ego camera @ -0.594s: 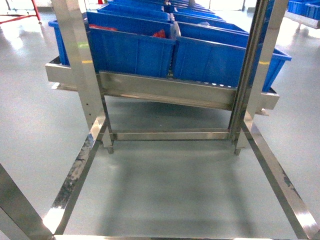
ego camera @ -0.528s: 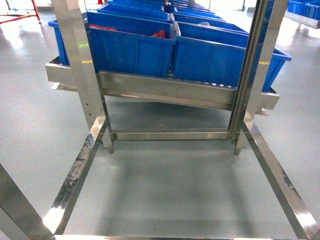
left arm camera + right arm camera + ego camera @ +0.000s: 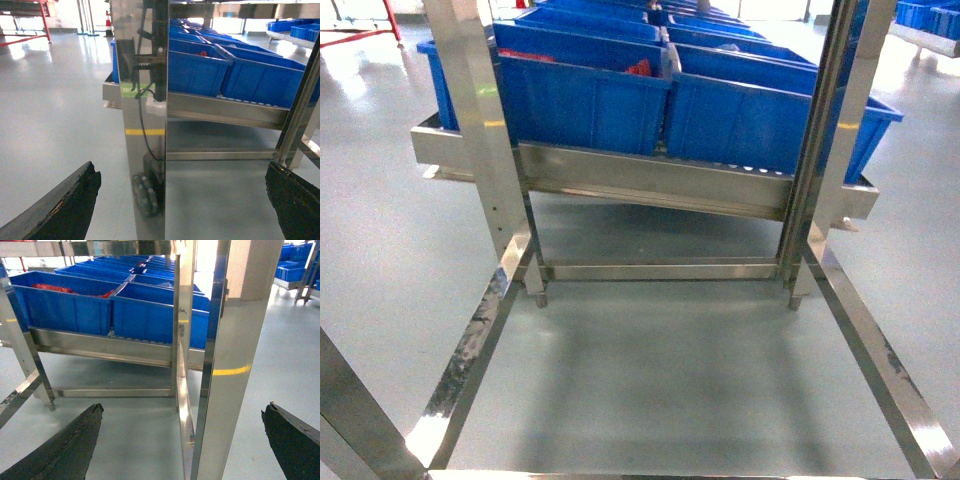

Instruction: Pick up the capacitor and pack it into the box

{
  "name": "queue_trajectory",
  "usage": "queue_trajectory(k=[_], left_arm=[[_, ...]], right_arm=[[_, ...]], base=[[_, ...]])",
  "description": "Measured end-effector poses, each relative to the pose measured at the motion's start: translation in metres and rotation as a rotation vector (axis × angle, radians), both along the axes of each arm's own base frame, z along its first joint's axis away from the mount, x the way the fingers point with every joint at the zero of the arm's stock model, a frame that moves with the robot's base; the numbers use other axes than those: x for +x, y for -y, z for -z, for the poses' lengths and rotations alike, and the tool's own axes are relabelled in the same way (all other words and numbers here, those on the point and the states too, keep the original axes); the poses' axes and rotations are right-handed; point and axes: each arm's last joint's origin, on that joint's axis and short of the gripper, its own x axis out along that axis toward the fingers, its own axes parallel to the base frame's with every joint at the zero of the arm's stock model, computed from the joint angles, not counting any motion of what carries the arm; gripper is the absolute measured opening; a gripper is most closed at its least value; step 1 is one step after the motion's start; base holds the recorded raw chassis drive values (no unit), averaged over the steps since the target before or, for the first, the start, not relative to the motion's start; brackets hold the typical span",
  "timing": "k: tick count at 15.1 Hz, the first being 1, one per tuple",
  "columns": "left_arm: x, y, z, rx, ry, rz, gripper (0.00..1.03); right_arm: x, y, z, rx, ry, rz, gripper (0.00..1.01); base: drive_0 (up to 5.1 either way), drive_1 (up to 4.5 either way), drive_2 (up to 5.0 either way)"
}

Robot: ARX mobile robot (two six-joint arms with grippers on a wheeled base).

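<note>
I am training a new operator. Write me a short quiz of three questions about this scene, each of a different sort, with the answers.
1. True or false: the pink box is visible in some view.
2. What colour are the bins on the steel rack?
3. The left gripper is: A open, B shut on a capacitor, C out of view.

Key:
1. False.
2. Blue.
3. A; its two fingers stand wide apart with nothing between.

A: Scene evenly lit from overhead. Glare is seen on the floor (image 3: 360, 90) at 10 o'clock and on the steel post (image 3: 142, 120).

B: Soft shadow is cast under the rack (image 3: 650, 180). Fingertips (image 3: 65, 450) are sharp.
</note>
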Motion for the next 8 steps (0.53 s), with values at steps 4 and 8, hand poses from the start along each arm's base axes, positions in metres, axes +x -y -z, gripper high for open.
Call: queue_trajectory(k=[4, 8], left_arm=[[0.0000, 0.0000, 0.0000, 0.000, 0.000, 0.000, 0.98], [0.0000, 0.0000, 0.0000, 0.000, 0.000, 0.000, 0.98]], right_arm=[[0.0000, 0.0000, 0.0000, 0.000, 0.000, 0.000, 0.98], [0.0000, 0.0000, 0.0000, 0.000, 0.000, 0.000, 0.98]], base=[[0.0, 0.00, 0.0], [0.0, 0.00, 0.0]])
